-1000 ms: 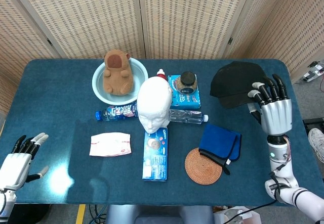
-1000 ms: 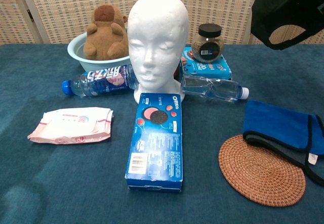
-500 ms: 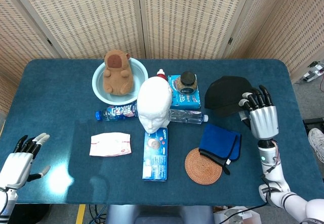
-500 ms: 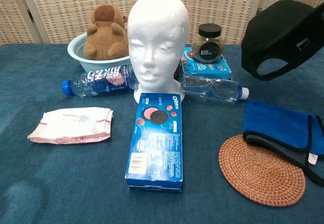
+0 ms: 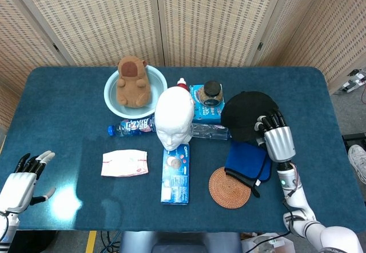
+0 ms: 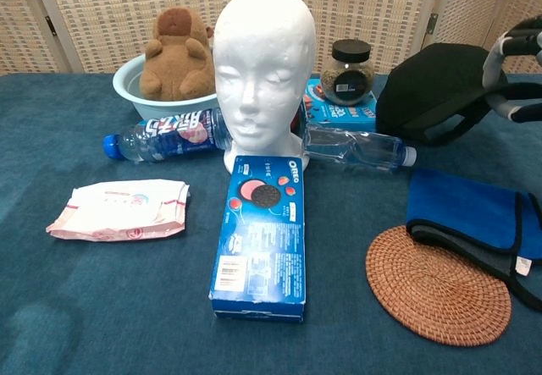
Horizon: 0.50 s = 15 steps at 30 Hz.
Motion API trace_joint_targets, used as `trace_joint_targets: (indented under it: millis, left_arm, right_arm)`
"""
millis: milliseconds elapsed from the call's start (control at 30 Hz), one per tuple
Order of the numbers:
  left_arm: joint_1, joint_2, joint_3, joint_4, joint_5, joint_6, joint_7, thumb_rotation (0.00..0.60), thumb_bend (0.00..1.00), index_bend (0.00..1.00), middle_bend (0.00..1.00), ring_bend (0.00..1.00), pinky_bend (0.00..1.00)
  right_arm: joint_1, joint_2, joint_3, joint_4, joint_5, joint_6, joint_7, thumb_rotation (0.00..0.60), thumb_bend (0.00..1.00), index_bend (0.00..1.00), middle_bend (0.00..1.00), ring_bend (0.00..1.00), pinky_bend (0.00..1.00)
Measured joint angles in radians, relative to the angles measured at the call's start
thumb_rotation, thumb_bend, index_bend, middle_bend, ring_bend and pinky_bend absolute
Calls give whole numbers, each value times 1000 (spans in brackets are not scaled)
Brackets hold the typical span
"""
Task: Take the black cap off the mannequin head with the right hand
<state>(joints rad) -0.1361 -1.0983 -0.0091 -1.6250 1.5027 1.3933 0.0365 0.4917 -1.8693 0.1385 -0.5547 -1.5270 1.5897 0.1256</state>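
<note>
Nearest me, my left hand [image 5: 18,183] sits off the table's [image 5: 63,144] front-left corner, fingers apart and holding nothing; I judge it is parked there so it stays out of the way of a job meant for the other arm.

A little further in lie the coaster [image 6: 438,284], the Oreo box [image 6: 262,236] running away from me, and the wipes [image 6: 119,209] to the left. The blue cloth [image 6: 470,213] lies just behind the coaster, overlapping its far edge.

Above the cloth is my right hand [image 5: 276,136], fingers curled onto the rim of the cap [image 6: 434,91]. So the cap is off the head [image 6: 262,62] and well to its right, gripped by the rim. In the chest view it hangs low, near the tabletop beside the clear bottle [image 6: 359,149]; whether it touches the table I cannot tell. I hold it by the edge because the soft crown gives nothing firm to grip.

The head stands bare and upright at the centre, between the clear bottle and the labelled bottle [image 6: 167,135], its base at the far end of the Oreo box. The removal looks done to me; what is left is setting the cap down.

Furthest back are the jar [image 6: 347,72] on a second blue box [image 6: 351,115], and the bowl [image 5: 114,101] with the plush [image 5: 132,80] sitting in it.
</note>
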Motion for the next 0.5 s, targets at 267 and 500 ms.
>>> trace_joint_targets:
  millis: [267, 500]
  left_arm:
    - [-3, -2, 2, 2, 2, -3, -3, 600, 191, 132, 115, 120, 0]
    - [1, -2, 3, 1, 0, 2, -3, 600, 192, 132, 116, 119, 0]
  right_arm:
    - [-14, 8, -2, -27, 24, -73, -64, 600, 294, 615, 332, 191, 117]
    - [-21, 61, 17, -159, 73, -156, -193, 600, 19, 419, 236, 103, 63]
